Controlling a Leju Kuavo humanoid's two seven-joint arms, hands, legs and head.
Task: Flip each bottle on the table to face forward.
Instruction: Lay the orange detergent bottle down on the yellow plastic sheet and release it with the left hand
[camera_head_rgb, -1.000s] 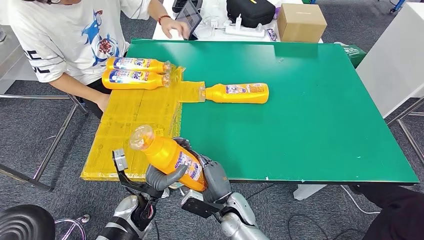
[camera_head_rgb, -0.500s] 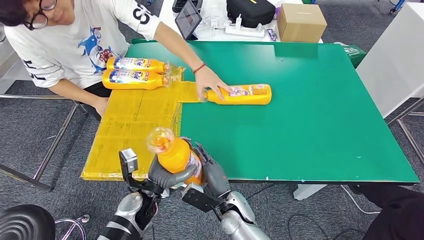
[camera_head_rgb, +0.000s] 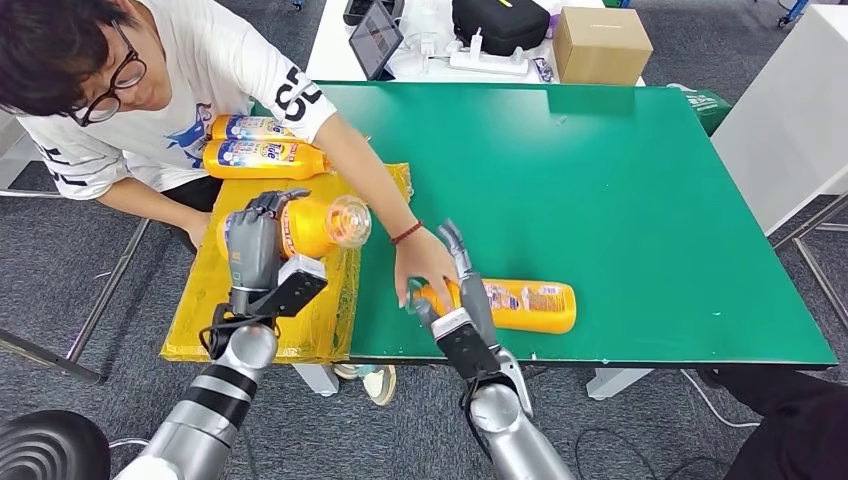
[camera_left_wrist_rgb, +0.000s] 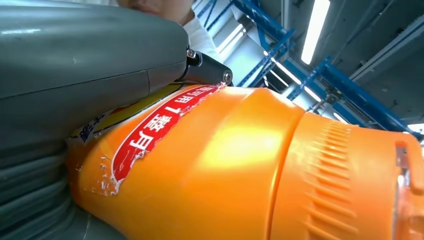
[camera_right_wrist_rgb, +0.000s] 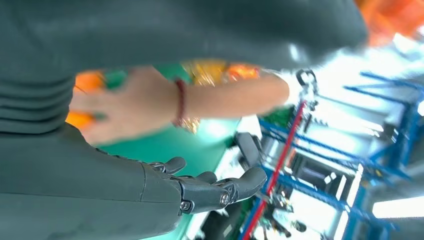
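Observation:
My left hand (camera_head_rgb: 255, 243) grips an orange bottle (camera_head_rgb: 312, 225) above the yellow mat (camera_head_rgb: 215, 300), the bottle lying sideways with its clear cap toward the right. Up close, the left wrist view has the same bottle (camera_left_wrist_rgb: 225, 165) held in the hand (camera_left_wrist_rgb: 75, 75). A second orange bottle (camera_head_rgb: 523, 306) lies on the green table (camera_head_rgb: 620, 200) near the front edge. A person's hand (camera_head_rgb: 424, 272) holds its neck end. My right hand (camera_head_rgb: 463, 290) is open just beside that hand, with its fingers (camera_right_wrist_rgb: 220, 190) stretched out and holding nothing. Two more bottles (camera_head_rgb: 262, 158) lie at the mat's far end.
The person leans in from the left, one arm reaching across the mat. Behind the green table stand a cardboard box (camera_head_rgb: 603, 42), a black bag (camera_head_rgb: 500, 22) and a tablet (camera_head_rgb: 378, 38). A white table (camera_head_rgb: 790, 120) stands at the right.
My left hand carried the bottle up and left over the mat as my right hand let go and moved right. The person slid the lying bottle to the front edge.

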